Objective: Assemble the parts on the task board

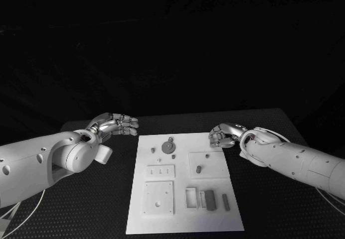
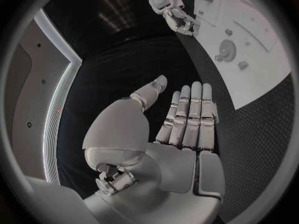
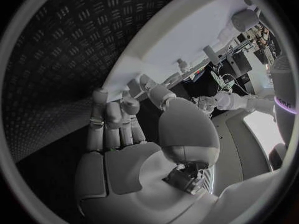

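Both empty: left hand (image 1: 118,124) fingers apart, right hand (image 1: 226,135) loosely curled at the task board's (image 1: 216,219) far right edge; I'd pinch the round part (image 1: 168,146) squarely.

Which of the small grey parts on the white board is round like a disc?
The grey disc near the far end of the white task board. It is a flat round wheel; the other grey parts are small pegs, slugs or oblong blocks.

I see the task board (image 1: 183,204) as plain white with small grey parts (image 1: 168,146) on it. My left hand (image 1: 117,124) and right hand (image 1: 224,135) are silver, and the table (image 1: 86,209) is black with a raised tread pattern.
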`<control>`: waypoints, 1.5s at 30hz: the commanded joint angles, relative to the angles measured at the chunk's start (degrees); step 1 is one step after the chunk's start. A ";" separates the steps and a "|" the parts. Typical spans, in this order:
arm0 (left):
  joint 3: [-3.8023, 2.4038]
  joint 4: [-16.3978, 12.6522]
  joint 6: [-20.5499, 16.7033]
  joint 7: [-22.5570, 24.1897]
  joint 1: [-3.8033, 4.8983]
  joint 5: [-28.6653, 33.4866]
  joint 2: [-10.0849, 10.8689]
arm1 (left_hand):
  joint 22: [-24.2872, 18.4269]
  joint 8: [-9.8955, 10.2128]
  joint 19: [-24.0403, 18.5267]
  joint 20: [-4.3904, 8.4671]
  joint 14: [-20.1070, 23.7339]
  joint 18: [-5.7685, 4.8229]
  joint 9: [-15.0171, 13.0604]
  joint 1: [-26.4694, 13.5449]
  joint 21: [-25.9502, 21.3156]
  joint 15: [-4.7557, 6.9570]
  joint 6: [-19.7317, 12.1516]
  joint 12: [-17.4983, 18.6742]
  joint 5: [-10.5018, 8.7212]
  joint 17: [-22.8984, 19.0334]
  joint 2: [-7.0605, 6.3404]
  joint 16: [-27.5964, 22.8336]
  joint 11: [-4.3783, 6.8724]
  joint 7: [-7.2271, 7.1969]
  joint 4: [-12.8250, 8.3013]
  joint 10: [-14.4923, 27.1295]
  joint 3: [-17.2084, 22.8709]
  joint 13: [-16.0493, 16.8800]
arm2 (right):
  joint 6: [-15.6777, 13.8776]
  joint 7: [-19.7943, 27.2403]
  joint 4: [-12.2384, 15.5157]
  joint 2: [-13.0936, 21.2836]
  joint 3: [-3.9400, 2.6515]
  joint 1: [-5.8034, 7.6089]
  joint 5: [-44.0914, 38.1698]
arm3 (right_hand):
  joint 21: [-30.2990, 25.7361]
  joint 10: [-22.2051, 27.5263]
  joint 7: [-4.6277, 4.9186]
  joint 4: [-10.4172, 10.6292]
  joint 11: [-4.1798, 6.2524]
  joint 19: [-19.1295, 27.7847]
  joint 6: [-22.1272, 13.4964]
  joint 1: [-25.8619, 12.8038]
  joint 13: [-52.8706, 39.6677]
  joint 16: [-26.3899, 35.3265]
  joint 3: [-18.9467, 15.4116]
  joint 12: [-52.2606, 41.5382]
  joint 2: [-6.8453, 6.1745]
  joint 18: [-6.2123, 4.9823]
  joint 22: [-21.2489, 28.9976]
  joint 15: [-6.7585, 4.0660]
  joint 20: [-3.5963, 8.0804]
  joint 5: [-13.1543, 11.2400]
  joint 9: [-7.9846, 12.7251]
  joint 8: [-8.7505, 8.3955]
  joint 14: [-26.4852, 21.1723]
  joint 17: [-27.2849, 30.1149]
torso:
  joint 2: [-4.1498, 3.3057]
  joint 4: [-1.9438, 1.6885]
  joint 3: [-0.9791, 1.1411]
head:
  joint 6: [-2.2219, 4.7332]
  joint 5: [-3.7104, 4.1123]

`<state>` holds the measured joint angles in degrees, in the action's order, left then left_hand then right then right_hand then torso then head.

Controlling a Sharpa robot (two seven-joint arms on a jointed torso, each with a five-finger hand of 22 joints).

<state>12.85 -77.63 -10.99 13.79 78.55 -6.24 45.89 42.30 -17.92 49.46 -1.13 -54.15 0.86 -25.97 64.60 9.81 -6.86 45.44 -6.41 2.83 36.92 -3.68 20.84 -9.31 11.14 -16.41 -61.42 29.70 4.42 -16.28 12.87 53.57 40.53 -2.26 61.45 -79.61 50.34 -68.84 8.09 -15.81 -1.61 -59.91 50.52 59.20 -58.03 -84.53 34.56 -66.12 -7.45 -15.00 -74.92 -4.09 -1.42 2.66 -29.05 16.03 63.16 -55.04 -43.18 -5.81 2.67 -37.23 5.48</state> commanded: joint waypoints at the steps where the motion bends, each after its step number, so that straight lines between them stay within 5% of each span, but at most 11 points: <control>1: -0.03 -0.05 1.03 0.41 0.02 0.29 -0.08 | 0.07 -0.04 0.07 0.05 -0.34 0.21 0.04 -0.26 -0.34 0.07 0.20 0.29 0.10 0.09 0.33 -0.24 -0.14 0.12 -0.01 -0.02 -0.46 -0.04 | -0.80 -1.20 -0.31 0.00 0.07 -0.15 0.51 | 0.24 -0.33 -0.15 -0.17 0.14 -0.45 0.41 -0.03 0.09 -0.34 -0.15 -0.34 0.65 0.00 -0.78 -0.43 0.21 0.12 0.06 0.18 0.13 0.08 | 0.04 -0.02 -0.06 | -0.03 0.04; 20: -0.03 -0.04 1.09 0.29 0.02 0.29 0.02 | 0.08 -0.02 0.06 0.05 -0.34 0.20 0.06 -0.28 -0.38 0.07 0.17 0.35 0.10 0.15 0.33 -0.31 -0.16 0.13 -0.03 0.00 -0.49 -0.05 | -0.54 -0.95 -0.12 -0.06 0.07 -0.20 0.60 | 0.27 -0.46 -0.31 -0.63 0.31 -0.59 0.59 0.13 0.18 -0.36 -0.30 -0.31 0.58 0.00 -0.77 -0.63 0.42 0.12 0.03 0.19 0.32 0.15 | 0.04 0.01 -0.05 | -0.21 0.28; 31: -0.03 -0.02 1.07 0.23 0.02 0.29 -0.02 | 0.09 0.04 0.06 0.05 -0.35 0.21 0.09 -0.29 -0.41 0.07 0.09 0.42 0.09 0.21 0.27 -0.37 -0.19 0.20 -0.05 0.06 -0.55 -0.07 | -0.55 -0.68 -0.10 -0.36 0.07 -0.37 0.44 | -0.09 0.06 0.22 -0.75 -0.20 -0.05 -1.12 0.94 0.37 -0.05 -0.56 0.08 -0.78 0.00 -0.72 -0.19 0.35 0.12 0.48 -0.91 -0.18 0.27 | 0.03 0.04 -0.05 | -0.24 0.24; 45: -0.03 0.07 1.08 0.18 0.02 0.29 -0.05 | 0.10 0.07 0.07 0.05 -0.36 0.21 0.11 -0.30 -0.44 0.06 0.03 0.46 0.09 0.25 0.26 -0.41 -0.20 0.24 -0.05 0.08 -0.58 -0.08 | -0.42 -0.70 -0.33 -0.35 0.07 -0.38 -0.02 | 0.00 -0.16 0.00 -0.70 -0.02 -0.23 0.22 1.34 0.33 -0.28 -0.52 -0.15 0.23 0.00 -0.78 -0.27 0.29 0.12 0.20 -0.24 -0.07 0.21 | 0.05 0.05 -0.02 | -0.30 0.21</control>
<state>12.86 -77.52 -10.75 13.63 78.55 -6.23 45.91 42.33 -17.92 49.46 -1.13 -54.15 0.86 -25.92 64.60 9.59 -6.86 45.44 -6.19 2.83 37.12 -3.69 20.62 -9.31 11.14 -16.42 -61.42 29.39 4.42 -17.28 12.10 53.33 40.21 -2.27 61.22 -79.01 50.36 -68.80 7.93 -16.28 -1.64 -60.31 50.40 60.38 -57.74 -84.72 34.08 -66.12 -7.38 -14.59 -74.91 -4.20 -1.04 2.66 -28.80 15.64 63.25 -54.84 -43.13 -5.81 2.62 -37.49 5.67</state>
